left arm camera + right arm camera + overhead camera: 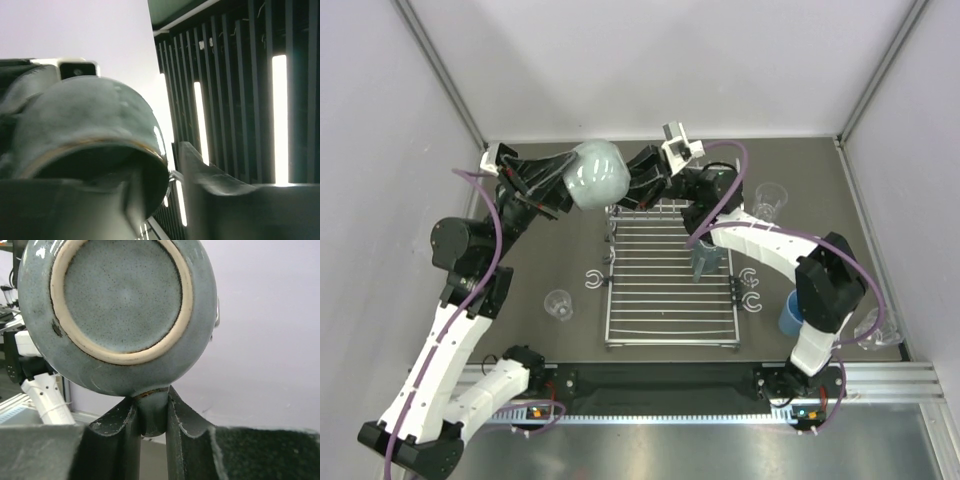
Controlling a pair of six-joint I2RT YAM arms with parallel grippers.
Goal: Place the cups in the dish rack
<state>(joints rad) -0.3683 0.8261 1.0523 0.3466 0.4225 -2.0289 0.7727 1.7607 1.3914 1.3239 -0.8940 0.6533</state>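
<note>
A pale grey-green mug (595, 175) is held in the air over the far end of the dish rack (670, 300). My right gripper (638, 172) is shut on its handle (152, 410), and the mug's unglazed foot ring (125, 300) faces the right wrist camera. My left gripper (558, 185) is at the mug's mouth. In the left wrist view one finger (125, 200) reaches inside the mug (85, 115). The other finger (210, 190) stands apart from the rim, so the left gripper (165, 185) is open. A grey-blue mug (708, 258) sits in the rack.
A clear tumbler (558, 304) stands left of the rack and another (769, 200) at the far right. A light-blue tumbler (790, 312) and a clear cup (875, 330) are at the near right. White clips (595, 280) (752, 290) lie beside the rack.
</note>
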